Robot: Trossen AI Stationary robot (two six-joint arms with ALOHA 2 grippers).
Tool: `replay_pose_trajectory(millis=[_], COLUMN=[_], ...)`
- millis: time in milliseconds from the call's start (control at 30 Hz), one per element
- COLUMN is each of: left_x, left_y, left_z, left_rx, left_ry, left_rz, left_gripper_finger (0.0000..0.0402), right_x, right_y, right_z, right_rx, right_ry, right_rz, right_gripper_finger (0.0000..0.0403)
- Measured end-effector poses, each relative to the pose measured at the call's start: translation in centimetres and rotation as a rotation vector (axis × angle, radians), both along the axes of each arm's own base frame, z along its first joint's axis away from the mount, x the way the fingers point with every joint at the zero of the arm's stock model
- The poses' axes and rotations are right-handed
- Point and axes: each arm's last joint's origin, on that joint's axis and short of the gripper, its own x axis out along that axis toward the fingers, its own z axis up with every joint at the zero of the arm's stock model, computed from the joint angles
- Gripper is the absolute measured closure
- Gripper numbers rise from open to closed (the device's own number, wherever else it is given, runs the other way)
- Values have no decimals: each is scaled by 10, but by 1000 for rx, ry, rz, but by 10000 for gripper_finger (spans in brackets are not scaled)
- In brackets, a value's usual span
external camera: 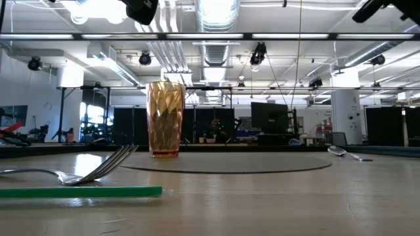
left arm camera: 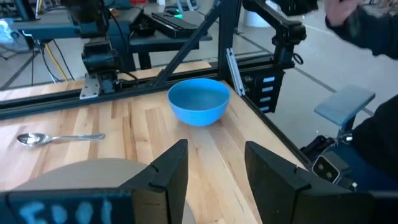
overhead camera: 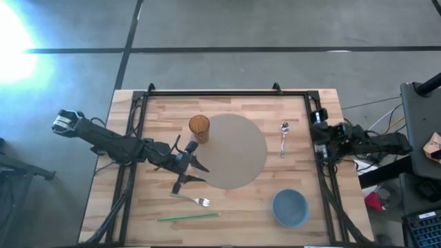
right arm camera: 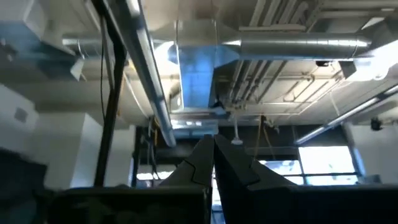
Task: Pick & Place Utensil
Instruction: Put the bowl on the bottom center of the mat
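Observation:
A silver fork [overhead camera: 193,200] lies flat on the wooden table near its front left, tines toward the right. A silver spoon [overhead camera: 284,136] lies to the right of the round grey mat [overhead camera: 234,151]; it also shows in the left wrist view [left arm camera: 59,138]. My left gripper [overhead camera: 191,173] hovers open over the mat's left edge, just beyond the fork, with nothing between its fingers [left arm camera: 168,177]. My right gripper [right arm camera: 213,165] is shut and empty, tipped up toward the ceiling at the table's right edge [overhead camera: 322,131].
An amber cup [overhead camera: 199,128] stands upright on the mat's far left edge. A blue bowl [overhead camera: 290,207] sits at the front right. A green straw [overhead camera: 188,216] lies along the front edge. A person's sleeve [left arm camera: 364,25] shows beyond the table.

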Motion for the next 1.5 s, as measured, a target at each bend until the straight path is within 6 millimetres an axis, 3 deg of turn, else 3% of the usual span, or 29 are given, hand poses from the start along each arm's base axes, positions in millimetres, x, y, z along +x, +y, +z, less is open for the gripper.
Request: replay_pose_trajectory(millis=[133,367,600,933,1167,1333,1500], left_x=[0,-1,-1,-1,-1,-1,-2], left_y=[0,0,0,0,0,0,1], left_z=[0,-6,-7,-7,-7,-8,-8], left_rx=[3,-26,-27,-24,-32,-30,-29], left_ry=[-1,32,36,35,38,51,54], left_rz=[0,8,9,8,10,11,11], left_gripper_finger=[250,250,250,250,250,250,250], right_x=[2,0,-6,14,43,68,89], right_y=[0,-3,-3,0,8,19,37], right_z=[26,61,98,130,136,123,110], right_rx=[52,133,267,317,293,250,201], right_ry=[92,542,692,1065,1437,1669,1788], right_rz=[52,-10,50,69,109,115,260], right_gripper_finger=[393,356,303,247,243,242,252])
